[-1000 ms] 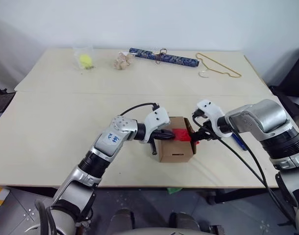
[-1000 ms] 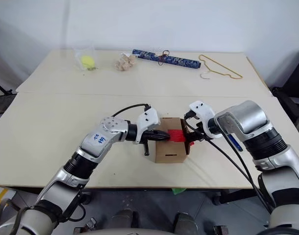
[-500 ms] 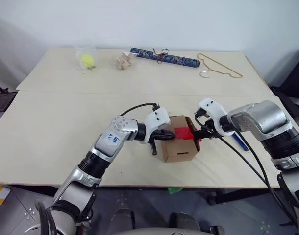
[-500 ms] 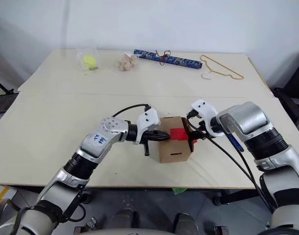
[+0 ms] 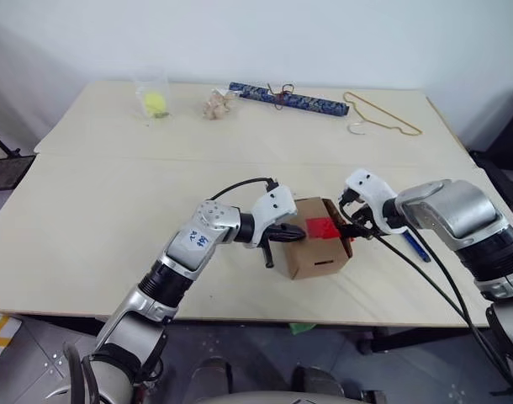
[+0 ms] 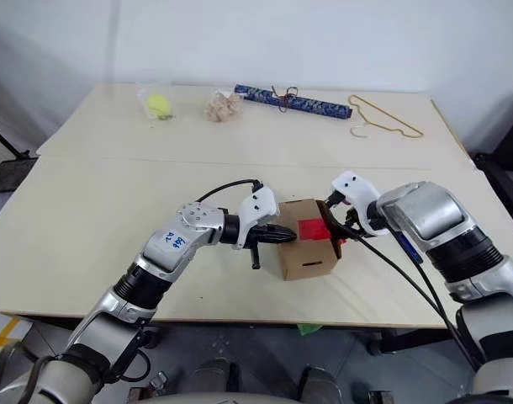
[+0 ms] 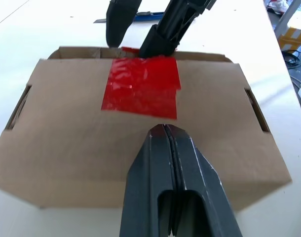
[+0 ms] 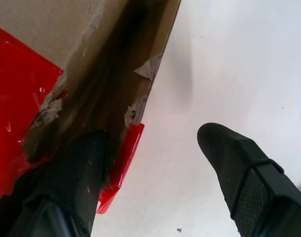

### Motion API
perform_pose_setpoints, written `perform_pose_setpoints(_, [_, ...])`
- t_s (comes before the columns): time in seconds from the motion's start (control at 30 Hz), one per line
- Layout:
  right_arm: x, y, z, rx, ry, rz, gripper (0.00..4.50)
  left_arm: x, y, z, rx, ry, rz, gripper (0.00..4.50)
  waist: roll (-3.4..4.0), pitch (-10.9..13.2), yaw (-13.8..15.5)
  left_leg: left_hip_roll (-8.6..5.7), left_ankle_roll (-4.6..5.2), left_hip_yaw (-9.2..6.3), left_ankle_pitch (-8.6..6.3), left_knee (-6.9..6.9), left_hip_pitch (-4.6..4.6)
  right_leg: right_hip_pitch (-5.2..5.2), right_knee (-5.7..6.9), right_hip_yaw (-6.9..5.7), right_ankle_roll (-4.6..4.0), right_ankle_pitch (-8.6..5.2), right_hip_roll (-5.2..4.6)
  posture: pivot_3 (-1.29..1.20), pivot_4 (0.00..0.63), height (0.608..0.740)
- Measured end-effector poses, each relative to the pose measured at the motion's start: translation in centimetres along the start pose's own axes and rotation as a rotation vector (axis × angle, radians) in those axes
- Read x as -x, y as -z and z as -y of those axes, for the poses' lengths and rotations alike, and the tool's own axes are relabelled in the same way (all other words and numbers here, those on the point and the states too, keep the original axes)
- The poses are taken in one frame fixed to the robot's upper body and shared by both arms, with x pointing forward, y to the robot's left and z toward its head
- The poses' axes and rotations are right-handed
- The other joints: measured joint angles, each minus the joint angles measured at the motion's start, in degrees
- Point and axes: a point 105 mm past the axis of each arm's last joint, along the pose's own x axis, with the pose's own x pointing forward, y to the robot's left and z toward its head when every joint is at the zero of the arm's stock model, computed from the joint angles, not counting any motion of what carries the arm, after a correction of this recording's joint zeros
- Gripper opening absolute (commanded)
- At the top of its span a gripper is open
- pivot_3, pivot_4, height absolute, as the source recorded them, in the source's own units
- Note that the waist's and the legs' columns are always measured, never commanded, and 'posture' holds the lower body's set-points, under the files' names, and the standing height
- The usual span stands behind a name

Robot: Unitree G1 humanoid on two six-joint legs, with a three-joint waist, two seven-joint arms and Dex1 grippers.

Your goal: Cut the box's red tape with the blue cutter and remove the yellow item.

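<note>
1 box [image 5: 318, 249], 1 red tape [image 5: 320, 228], 1 blue cutter [image 5: 415, 246], 2 tools.

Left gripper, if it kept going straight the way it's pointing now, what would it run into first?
The left gripper, shut, lies over the box lid, pointing across it. Straight ahead comes the red tape, then probably the right gripper fingers at the far edge; their height is unclear.

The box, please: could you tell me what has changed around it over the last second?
The right pincer, open at the box's right edge, moved slightly to the right, and the box appears to have slid and turned a little with it. The left pincer stayed shut with its tip at the lid beside the red tape. The blue cutter stayed on the table.
</note>
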Motion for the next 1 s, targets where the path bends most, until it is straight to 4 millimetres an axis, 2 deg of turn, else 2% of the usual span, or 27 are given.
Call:
perform_pose_setpoints(0.53, [0.6, 1.3, 1.1, -0.122, 0.017, -0.020, 3.36, -0.5, -0.2, -0.3, 0.001, -0.010, 0.024, 0.00, 0.02, 0.0, 0.6, -0.06, 0.16, 0.07, -0.06, 0.00, -0.07, 0.10, -0.43, -0.01, -0.16, 0.14, -0.08, 0.00, 0.150, 0.740])
perform_pose_setpoints(1.0, [1.2, 1.3, 1.8, -0.098, 0.101, -0.048, 3.36, -2.2, -1.6, -2.5, -0.015, -0.041, 0.052, 0.00, 0.01, 0.1, 0.1, -0.02, 0.16, 0.23, -0.06, -0.04, -0.18, -0.13, -0.44, -0.02, -0.06, 0.20, -0.07, 0.00, 0.150, 0.740])
